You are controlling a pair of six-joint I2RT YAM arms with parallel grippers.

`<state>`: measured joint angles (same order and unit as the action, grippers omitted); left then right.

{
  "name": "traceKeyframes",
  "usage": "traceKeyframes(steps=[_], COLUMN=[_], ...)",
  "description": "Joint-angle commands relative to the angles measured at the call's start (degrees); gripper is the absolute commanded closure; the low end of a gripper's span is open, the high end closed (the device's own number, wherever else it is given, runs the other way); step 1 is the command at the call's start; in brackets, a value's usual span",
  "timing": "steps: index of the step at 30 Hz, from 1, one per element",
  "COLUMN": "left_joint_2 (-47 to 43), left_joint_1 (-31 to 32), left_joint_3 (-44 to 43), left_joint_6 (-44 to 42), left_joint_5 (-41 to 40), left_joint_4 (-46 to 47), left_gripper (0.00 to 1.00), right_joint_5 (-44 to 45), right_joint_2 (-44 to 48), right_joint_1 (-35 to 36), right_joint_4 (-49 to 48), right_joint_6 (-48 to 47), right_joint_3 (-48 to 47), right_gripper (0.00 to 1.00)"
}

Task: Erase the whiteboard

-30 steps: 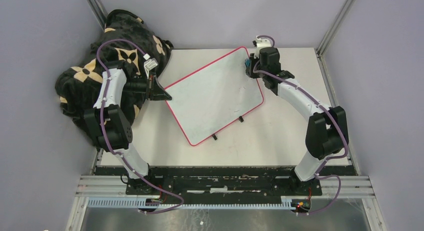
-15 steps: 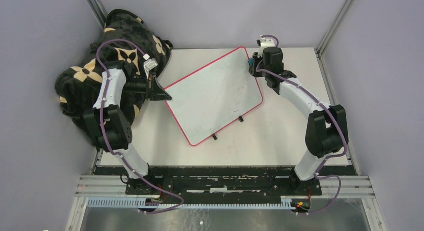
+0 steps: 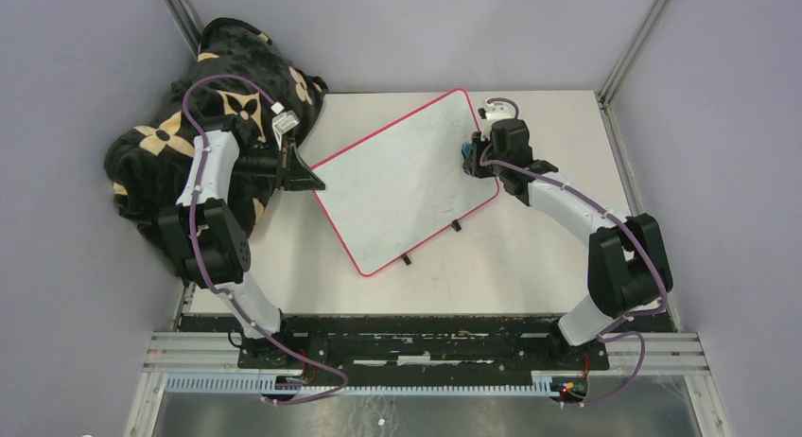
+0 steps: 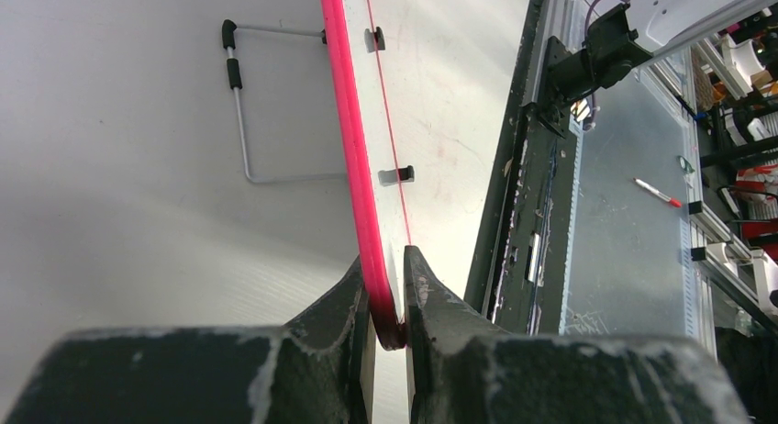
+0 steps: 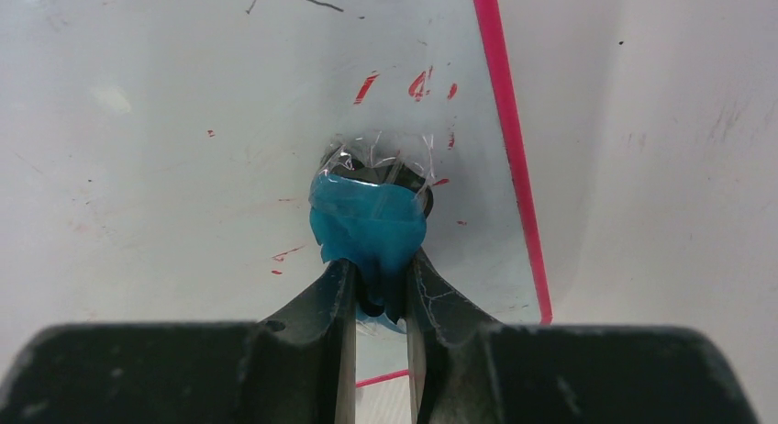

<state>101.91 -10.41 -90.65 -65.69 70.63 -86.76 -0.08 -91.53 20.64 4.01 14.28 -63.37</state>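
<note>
- Large flat white whiteboard (image 3: 402, 186) with thin red rim sits skewed mid-bench, toward the far edge.
- Left gripper (image 4: 387, 294) pinches its left corner rim.
- Right gripper (image 5: 381, 282) clamps a blue plastic-wrapped wiper pad (image 5: 367, 224) against the board's right edge, beside red smudges (image 5: 417, 83).

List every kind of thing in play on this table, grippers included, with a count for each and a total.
whiteboard: 1
blue eraser pad: 1
black flower-patterned blanket: 1
grippers: 2, the left gripper and the right gripper
Total: 5
</note>
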Motion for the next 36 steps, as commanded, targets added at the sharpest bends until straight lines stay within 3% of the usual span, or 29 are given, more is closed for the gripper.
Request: traceKeyframes(steps=[1, 15, 36], left_joint_2=[-2.26, -3.12, -3.28], left_joint_1=[1.18, 1.36, 1.36], left_joint_3=[0.85, 1.46, 2.36], left_joint_6=[-7.32, -7.52, -7.96], left_joint_5=[-3.11, -3.82, -4.09], left_joint_4=[2.98, 2.97, 2.95], left_gripper=[0.97, 0.97, 0.97], right_joint_5=[-0.73, 1.48, -0.94], right_joint_2=[0.73, -10.24, -5.89], right_joint_1=[0.14, -0.31, -2.97], right_joint_4=[-1.45, 8.00, 1.41], right_joint_6=[-0.01, -6.55, -2.52], right_joint_3=[-3.23, -25.32, -9.61], right_gripper=[0.99, 0.99, 0.99])
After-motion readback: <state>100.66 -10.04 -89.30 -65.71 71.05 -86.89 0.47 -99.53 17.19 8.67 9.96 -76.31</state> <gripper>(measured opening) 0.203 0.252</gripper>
